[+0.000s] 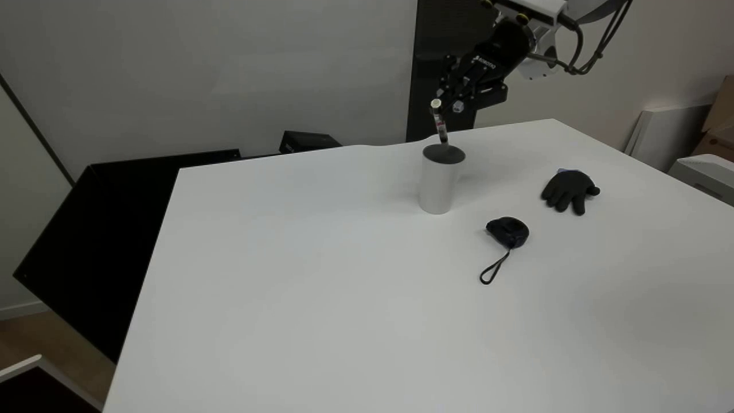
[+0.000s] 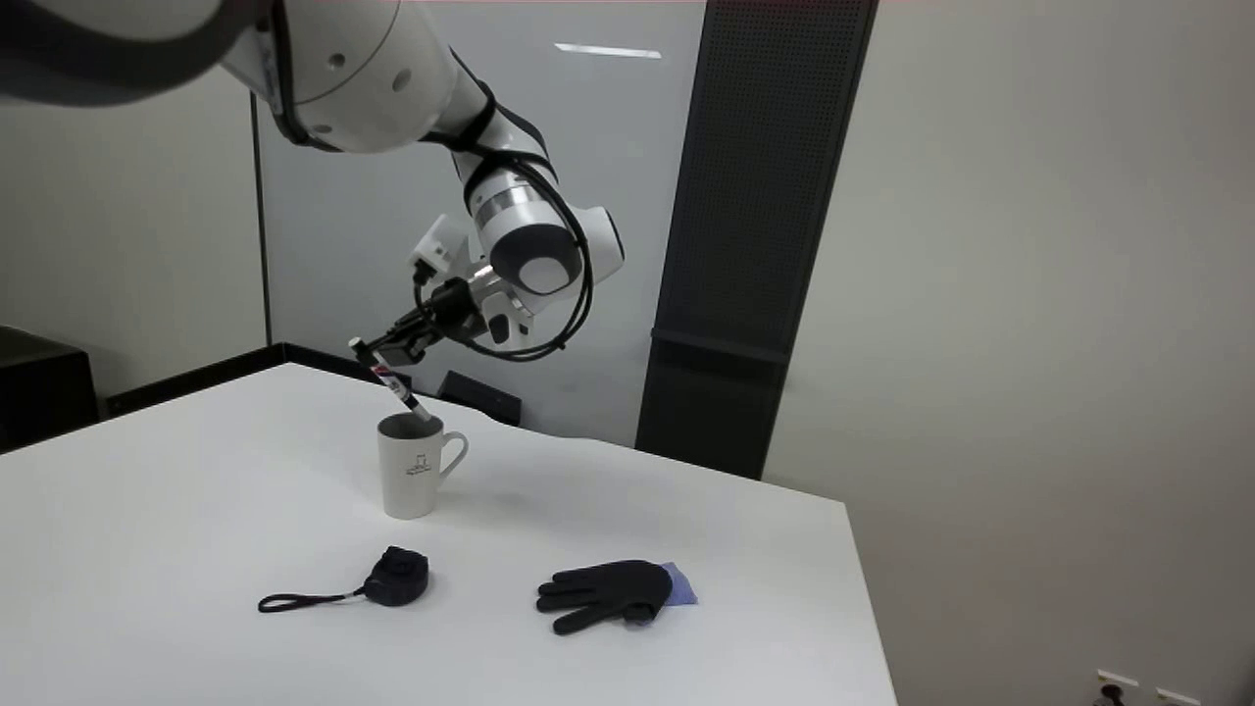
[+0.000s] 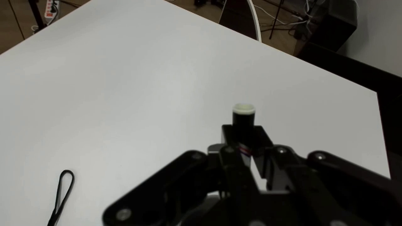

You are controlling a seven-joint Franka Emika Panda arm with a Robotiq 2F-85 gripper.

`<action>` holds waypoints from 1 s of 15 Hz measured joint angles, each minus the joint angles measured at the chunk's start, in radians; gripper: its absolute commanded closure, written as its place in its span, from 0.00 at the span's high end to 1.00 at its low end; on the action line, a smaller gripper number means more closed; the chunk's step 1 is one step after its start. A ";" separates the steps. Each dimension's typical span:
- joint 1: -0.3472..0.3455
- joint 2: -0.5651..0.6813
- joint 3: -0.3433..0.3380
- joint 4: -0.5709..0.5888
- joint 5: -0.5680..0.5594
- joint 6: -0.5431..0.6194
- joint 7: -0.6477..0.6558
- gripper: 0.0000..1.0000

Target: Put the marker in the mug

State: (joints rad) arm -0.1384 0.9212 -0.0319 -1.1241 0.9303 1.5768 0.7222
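A white mug with a grey inside stands upright on the white table in both exterior views (image 1: 437, 186) (image 2: 404, 485); its handle and small print show in an exterior view. My gripper (image 1: 440, 108) (image 2: 369, 355) (image 3: 244, 135) is shut on the marker (image 1: 441, 127) (image 2: 396, 384) near its upper end. The marker is tilted, with its white end cap above the fingers in the wrist view (image 3: 243, 118). Its lower end is at the mug's mouth; I cannot tell whether it is inside the rim. The fingers hide part of the marker's body in the wrist view.
A black tape measure (image 1: 509, 232) (image 2: 397, 577) with a strap loop lies near the mug. A black glove (image 1: 569, 189) (image 2: 610, 591) lies farther along the white table (image 1: 287, 287). A dark box (image 1: 309, 141) stands behind the table's edge.
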 measured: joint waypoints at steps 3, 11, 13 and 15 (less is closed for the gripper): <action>-0.010 0.022 0.000 0.018 0.017 0.000 0.012 0.07; -0.037 0.098 0.003 0.078 0.052 -0.004 0.063 0.07; -0.043 0.119 0.007 0.094 0.055 -0.004 0.078 0.07; -0.047 0.138 0.011 0.110 0.056 -0.004 0.091 0.53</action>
State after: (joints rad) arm -0.1854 1.0597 -0.0210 -1.0143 0.9862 1.5726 0.8130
